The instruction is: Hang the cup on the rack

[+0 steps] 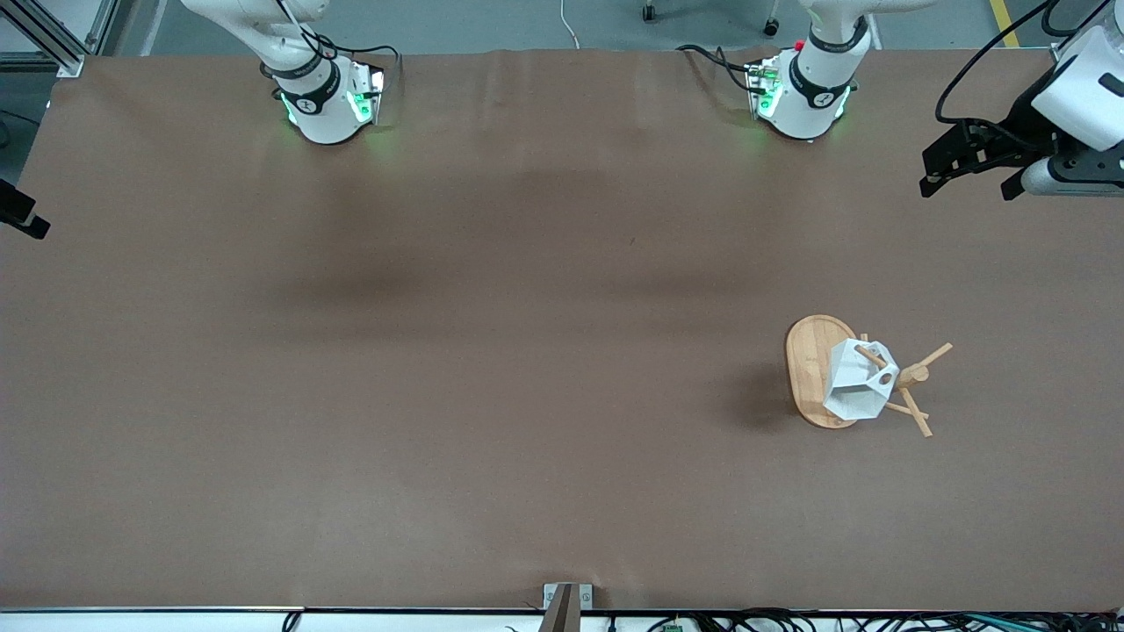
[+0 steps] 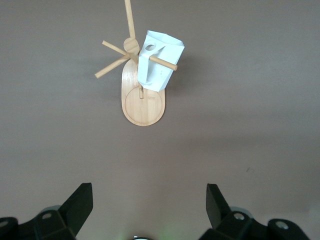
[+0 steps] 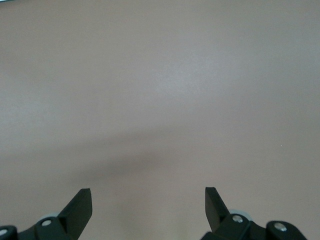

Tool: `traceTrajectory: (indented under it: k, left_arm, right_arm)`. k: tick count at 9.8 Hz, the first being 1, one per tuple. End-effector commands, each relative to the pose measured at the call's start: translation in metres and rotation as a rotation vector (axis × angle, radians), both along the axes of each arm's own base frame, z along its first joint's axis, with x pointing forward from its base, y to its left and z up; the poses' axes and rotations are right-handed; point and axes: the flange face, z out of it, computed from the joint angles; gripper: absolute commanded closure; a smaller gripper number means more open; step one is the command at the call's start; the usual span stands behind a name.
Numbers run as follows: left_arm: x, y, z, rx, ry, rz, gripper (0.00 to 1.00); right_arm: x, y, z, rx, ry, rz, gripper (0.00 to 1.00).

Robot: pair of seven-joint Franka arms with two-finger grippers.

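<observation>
Surface: brown matte sheet.
Rack: light bamboo mug tree, oval base, thin angled pegs, toward the left arm's end.
Cup: small white faceted cup already hanging by its pierced handle on a peg.
Left end effector: nearer arm, fingers apart, empty, the rack well apart from it.
Right end effector: apart, empty, waiting.

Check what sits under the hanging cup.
The cup hangs by its handle hole on a peg of the rack, over the oval base; the part of the base beneath is covered.

Matt white cup; pale smooth wooden rack; matt brown table.
</observation>
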Motion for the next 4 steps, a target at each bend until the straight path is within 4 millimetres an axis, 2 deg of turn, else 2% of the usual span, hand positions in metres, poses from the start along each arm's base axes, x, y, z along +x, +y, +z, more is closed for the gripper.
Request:
traceTrajectory:
  k: [1,4]
  left_arm:
    - [-0.0046,0.0023,-0.0098,0.065,0.021,0.0,0.0]
    - [-0.0084,0.0032,-0.0105,0.073,0.043,0.017,0.0]
  right_arm:
    - [-0.0012,-0.0019,0.0022,-0.004,0.003,-0.015,0.0]
    - [-0.0016,-0.0044,0.0022,-0.004,0.003,-0.02,0.0]
